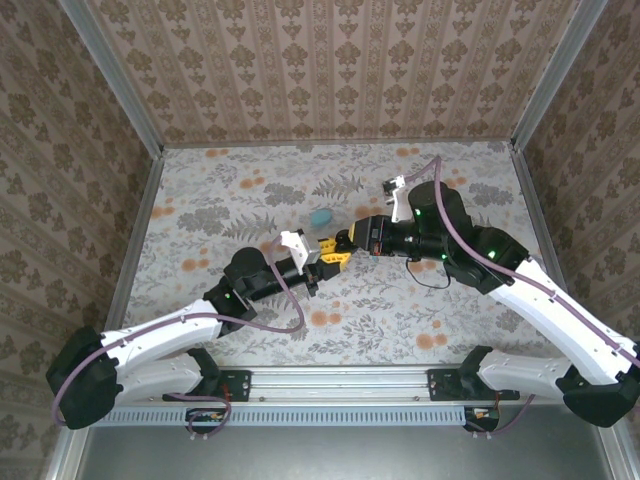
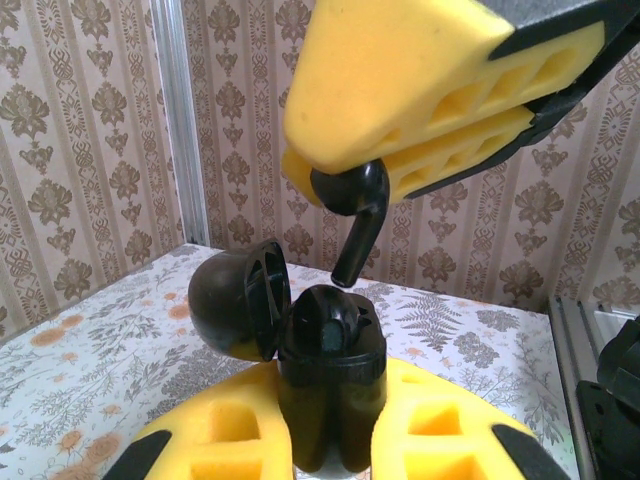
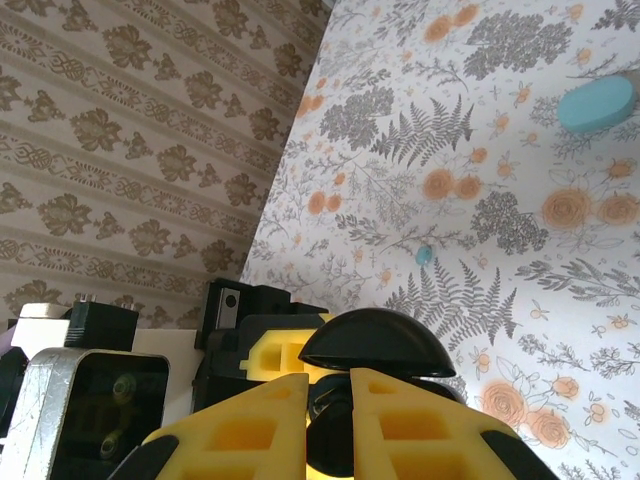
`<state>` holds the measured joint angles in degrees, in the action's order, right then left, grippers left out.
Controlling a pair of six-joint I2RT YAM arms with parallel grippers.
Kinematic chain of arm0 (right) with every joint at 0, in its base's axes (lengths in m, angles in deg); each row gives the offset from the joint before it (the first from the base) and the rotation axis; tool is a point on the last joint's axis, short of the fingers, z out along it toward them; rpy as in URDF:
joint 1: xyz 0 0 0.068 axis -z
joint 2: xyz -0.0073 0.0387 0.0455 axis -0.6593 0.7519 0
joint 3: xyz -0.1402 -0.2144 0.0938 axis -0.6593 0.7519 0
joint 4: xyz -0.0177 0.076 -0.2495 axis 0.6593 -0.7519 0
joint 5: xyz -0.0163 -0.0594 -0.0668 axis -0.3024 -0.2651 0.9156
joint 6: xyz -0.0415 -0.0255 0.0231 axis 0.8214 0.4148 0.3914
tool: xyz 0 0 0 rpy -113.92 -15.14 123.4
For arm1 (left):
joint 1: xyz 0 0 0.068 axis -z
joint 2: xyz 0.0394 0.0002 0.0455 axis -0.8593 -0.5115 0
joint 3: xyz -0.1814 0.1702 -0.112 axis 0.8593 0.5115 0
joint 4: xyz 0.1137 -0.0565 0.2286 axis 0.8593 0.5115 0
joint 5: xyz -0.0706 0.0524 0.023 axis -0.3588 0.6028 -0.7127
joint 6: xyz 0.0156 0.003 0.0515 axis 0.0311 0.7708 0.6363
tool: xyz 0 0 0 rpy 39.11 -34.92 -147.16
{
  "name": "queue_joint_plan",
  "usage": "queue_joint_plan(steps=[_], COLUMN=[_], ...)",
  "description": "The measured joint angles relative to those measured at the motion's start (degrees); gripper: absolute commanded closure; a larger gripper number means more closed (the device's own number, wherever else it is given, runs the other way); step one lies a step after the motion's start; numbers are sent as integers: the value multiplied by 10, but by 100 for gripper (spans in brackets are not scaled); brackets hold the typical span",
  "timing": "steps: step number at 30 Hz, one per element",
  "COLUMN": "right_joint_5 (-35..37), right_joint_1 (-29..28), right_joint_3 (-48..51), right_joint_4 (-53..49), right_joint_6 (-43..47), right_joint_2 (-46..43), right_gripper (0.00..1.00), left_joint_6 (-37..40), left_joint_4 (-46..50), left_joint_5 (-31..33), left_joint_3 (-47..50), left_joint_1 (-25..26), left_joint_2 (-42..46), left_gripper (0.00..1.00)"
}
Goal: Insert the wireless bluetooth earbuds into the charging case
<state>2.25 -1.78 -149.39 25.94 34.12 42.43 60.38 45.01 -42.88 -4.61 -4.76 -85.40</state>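
Right gripper (image 2: 335,170) pinching black earbud (image 2: 357,225) (stem down), above open case (image 2: 330,390)

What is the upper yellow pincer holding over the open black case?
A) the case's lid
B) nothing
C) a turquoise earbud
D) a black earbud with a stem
D: the right pincer pinches a black earbud, stem pointing down over the open charging case that the left pincer grips.
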Motion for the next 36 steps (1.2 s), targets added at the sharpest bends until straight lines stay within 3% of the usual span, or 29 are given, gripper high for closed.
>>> queue_joint_plan(steps=[26,36], right_joint_5=[-14,-19], right_joint_1=[7,17], right_joint_3=[9,10], right_joint_4=[-5,-11], right_joint_6=[-13,-15], right_joint_2=[14,27], right_gripper=[85,80], left_joint_6=[0,0], left_joint_4=[7,16], left_joint_5=[-2,-2], left_joint_3=[0,0], left_joint_1=[0,0], left_joint_2=[-2,-5], left_gripper=[100,100])
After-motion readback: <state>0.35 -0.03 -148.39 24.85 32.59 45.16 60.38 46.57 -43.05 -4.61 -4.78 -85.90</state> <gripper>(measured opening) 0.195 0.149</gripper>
